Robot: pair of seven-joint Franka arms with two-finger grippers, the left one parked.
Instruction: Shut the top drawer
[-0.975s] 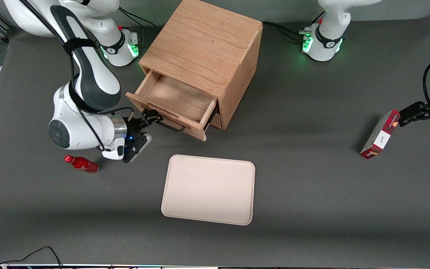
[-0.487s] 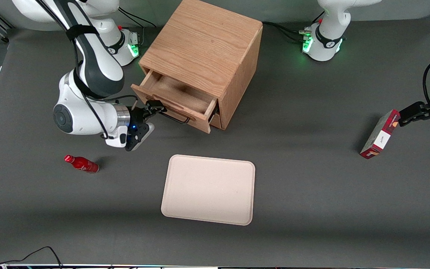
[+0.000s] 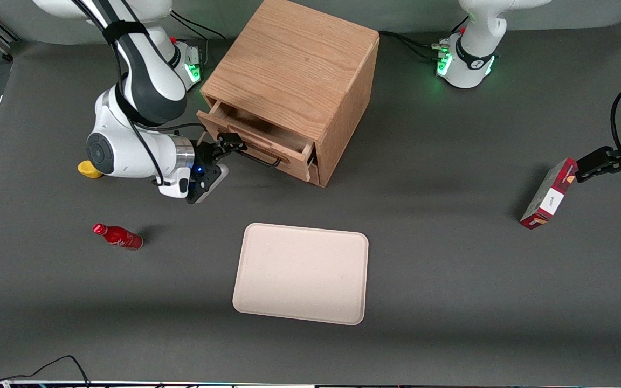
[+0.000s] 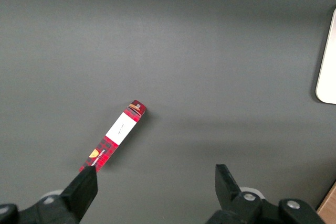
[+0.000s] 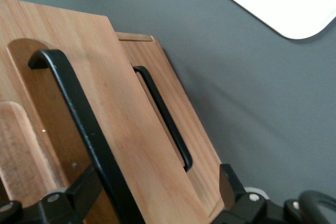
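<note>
The wooden cabinet [image 3: 294, 81] stands at the back of the table. Its top drawer [image 3: 256, 146] is pulled out a short way, with a narrow strip of its inside showing. My right gripper [image 3: 230, 143] is at the drawer's front panel, open, at the end of the black wire handle [image 3: 261, 158]. In the right wrist view the handle [image 5: 79, 114] runs down the panel [image 5: 126, 129] between my spread fingers [image 5: 90, 186], close to one of them. The gripper [image 5: 160, 179] straddles the handle. The lower drawer's handle [image 5: 163, 119] shows beside it.
A cream tray [image 3: 301, 273] lies nearer the front camera than the cabinet. A red bottle [image 3: 118, 236] lies on its side and a yellow object [image 3: 89, 170] sits by the working arm. A red box [image 3: 549, 193] stands toward the parked arm's end.
The top drawer has slid most of the way into the cabinet. My gripper has moved with its front panel, away from the front camera. A yellow object is uncovered.
</note>
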